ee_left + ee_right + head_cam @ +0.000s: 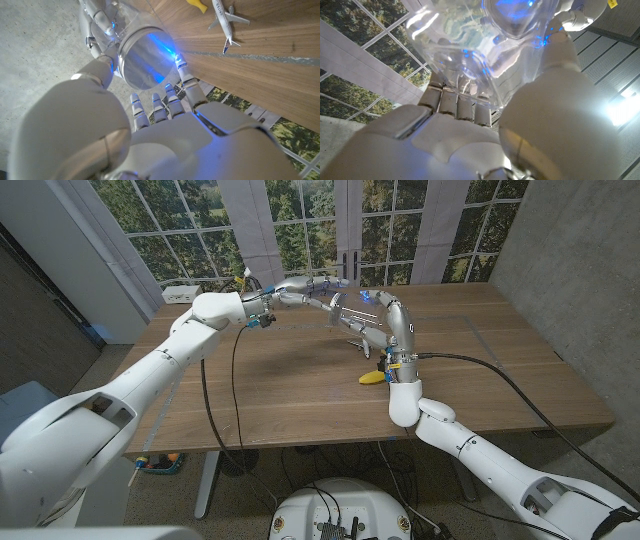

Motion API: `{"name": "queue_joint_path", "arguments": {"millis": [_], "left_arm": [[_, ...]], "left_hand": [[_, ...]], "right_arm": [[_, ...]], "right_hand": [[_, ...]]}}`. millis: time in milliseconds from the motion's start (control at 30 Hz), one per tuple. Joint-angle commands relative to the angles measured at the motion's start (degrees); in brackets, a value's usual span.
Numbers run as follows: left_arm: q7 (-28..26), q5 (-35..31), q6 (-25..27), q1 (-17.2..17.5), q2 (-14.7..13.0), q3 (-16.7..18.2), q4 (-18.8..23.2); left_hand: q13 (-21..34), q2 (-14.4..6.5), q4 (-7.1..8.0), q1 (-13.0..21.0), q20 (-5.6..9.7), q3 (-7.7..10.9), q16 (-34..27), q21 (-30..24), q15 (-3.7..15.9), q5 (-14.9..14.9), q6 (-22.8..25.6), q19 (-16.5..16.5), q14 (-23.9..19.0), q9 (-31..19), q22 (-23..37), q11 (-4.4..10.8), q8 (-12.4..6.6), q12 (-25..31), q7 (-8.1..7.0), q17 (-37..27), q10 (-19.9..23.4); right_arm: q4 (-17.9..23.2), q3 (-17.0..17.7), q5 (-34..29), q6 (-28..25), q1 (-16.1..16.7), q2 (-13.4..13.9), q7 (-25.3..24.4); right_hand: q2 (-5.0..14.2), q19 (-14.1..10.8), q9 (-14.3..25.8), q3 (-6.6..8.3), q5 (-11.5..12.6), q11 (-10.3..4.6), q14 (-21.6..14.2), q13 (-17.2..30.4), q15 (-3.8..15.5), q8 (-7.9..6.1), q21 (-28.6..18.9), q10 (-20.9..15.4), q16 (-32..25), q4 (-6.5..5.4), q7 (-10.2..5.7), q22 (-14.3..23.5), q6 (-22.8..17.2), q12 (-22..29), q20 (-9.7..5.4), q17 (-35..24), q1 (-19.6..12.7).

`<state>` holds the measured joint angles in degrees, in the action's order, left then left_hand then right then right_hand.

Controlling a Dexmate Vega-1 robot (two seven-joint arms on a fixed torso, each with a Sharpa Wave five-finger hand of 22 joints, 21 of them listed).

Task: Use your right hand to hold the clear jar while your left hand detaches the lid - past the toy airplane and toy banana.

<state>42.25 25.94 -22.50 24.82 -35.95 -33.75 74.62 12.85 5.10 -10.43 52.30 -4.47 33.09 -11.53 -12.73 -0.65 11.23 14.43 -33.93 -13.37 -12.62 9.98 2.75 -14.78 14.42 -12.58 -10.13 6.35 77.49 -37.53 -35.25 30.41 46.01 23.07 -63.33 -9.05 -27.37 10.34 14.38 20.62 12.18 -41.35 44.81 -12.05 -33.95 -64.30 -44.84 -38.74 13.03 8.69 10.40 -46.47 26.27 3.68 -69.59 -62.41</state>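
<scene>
- Light came from the ceiling lamps above the table, leaving the room evenly bright.
- Soft shadows lay on the wood under both arms.
- Blue glare glowed on the clear jar (485, 45).
- Both wrist views were blurred close up, the hands out of focus.
- A bright lamp flared at the right wrist view's edge.

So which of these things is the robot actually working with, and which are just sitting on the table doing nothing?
In use:
- clear jar, gripped by the right hand and held up off the table
- its lid, at the fingers of the left hand

Just lying about:
- toy airplane, on the wooden table
- toy banana, on the table near the right arm
</scene>
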Motion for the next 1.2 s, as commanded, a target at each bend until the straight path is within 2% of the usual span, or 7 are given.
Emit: {"name": "queue_joint_path", "arguments": {"millis": [33,133,300,700,867,1033,1200], "left_arm": [[0.7,-0.22,-1.44,-0.07,0.12,-0.55,0.43],[0.2,0.21,-1.72,0.54,0.17,-0.25,0.98],[-1.45,0.07,-2.78,1.6,0.34,0.21,1.9],[-3.93,-2.57,-3.43,2.19,-0.02,-0.15,3.4],[-6.58,-0.73,-4.41,4.13,1.15,1.02,3.63],[-10.33,-0.3,-1.82,6.16,0.36,2.1,6.57],[-12.41,0.34,0.12,7.47,-0.11,2.68,8.88]], "left_hand": [[0.85,-0.22,0.01,2.23,3.85,-0.9,-0.26,-0.52,0.48,0.21,-2.0,-2.27,-1.78,-0.57,0.2,-1.61,0.79,0.5,0.12,-0.19,0.18],[1.35,-0.99,-0.12,4.24,5.28,-0.97,-0.47,-0.83,0.99,0.49,-2.46,-3.78,-3.05,-1.03,0.26,-2.33,0.71,0.51,0.54,-0.3,-0.36],[4.24,-3.18,0.19,9.43,9.27,-3.32,-2.22,-1.82,6.43,0.74,2.62,-7.76,-8.94,-3.72,0.63,-1.2,-3.39,3.78,2.81,-1.23,5.03],[7.87,-4.28,0.64,11.39,10.25,-7.45,-3.24,-1.54,7.1,0.63,0.45,-7.66,-8.15,-6.1,0.75,-1.77,-4.72,4.4,3.38,-3.47,3.56],[11.27,-7.35,0.32,15.24,14.32,-9.3,-7.91,-3.06,10.88,1.16,10.24,-11.11,-16.11,-8.17,0.96,-1.15,-10.51,8.85,7.91,-5.57,12.9],[15.5,-9.47,0.04,20.76,16.63,-10.31,-13.79,-7.5,14.0,1.66,21.16,-17.56,-27.15,-11.21,1.46,2.28,-17.31,13.65,12.45,-10.0,24.86],[18.45,-10.07,0.04,25.88,17.29,-13.26,-17.73,-14.82,14.39,0.98,29.09,-23.57,-36.23,-10.72,3.09,1.21,-19.91,16.01,14.7,-13.56,34.74]], "right_arm": [[-0.44,0.86,3.61,2.2,0.22,-0.55,0.38],[-1.05,1.15,3.95,2.66,0.14,-0.92,0.3],[-1.82,1.38,4.04,3.35,0.01,-1.53,-0.27],[-1.89,2.37,2.77,3.7,0.62,-2.28,-0.67],[-1.72,2.61,2.61,3.9,0.86,-2.3,-0.67],[-1.35,3.34,1.39,3.9,1.39,-2.43,-0.67],[-0.74,4.66,-0.82,4.0,2.38,-2.77,-0.67]], "right_hand": [[5.9,6.63,1.14,5.14,0.4,-23.17,-16.97,1.57,25.1,-0.32,-0.43,-23.42,-0.07,-5.14,-16.91,0.09,-17.77,0.01,-13.64,-0.26,-4.36],[5.94,6.65,1.14,5.17,0.41,-23.18,-16.99,1.73,25.1,-0.31,-0.45,-23.36,-0.05,-5.15,-16.88,0.1,-17.8,-0.01,-13.64,-0.25,-4.38],[6.01,6.54,1.14,5.2,0.42,-23.14,-17.0,1.55,25.09,-0.28,-0.54,-23.45,0.0,-5.15,-16.71,0.1,-17.79,-0.25,-13.38,-0.25,-4.41],[6.02,6.56,1.15,5.25,0.42,-23.04,-17.08,1.86,25.07,-0.16,-0.62,-23.52,0.1,-5.16,-16.65,0.1,-17.71,-0.39,-13.09,-0.24,-4.37],[5.99,6.62,1.15,5.26,0.42,-23.0,-17.08,1.68,25.06,-0.14,-0.63,-23.61,0.14,-5.17,-16.64,0.1,-17.73,-0.59,-13.03,-0.24,-4.33],[5.99,6.61,1.15,5.27,0.41,-23.02,-17.11,1.84,25.07,-0.16,-0.66,-23.59,0.17,-5.18,-16.56,0.09,-17.87,-0.65,-13.01,-0.24,-4.29],[5.93,6.76,1.16,5.28,0.4,-23.12,-17.07,2.04,25.07,-0.13,-0.65,-23.56,0.23,-5.14,-16.64,0.1,-17.88,-0.71,-13.0,-0.25,-4.31]]}}
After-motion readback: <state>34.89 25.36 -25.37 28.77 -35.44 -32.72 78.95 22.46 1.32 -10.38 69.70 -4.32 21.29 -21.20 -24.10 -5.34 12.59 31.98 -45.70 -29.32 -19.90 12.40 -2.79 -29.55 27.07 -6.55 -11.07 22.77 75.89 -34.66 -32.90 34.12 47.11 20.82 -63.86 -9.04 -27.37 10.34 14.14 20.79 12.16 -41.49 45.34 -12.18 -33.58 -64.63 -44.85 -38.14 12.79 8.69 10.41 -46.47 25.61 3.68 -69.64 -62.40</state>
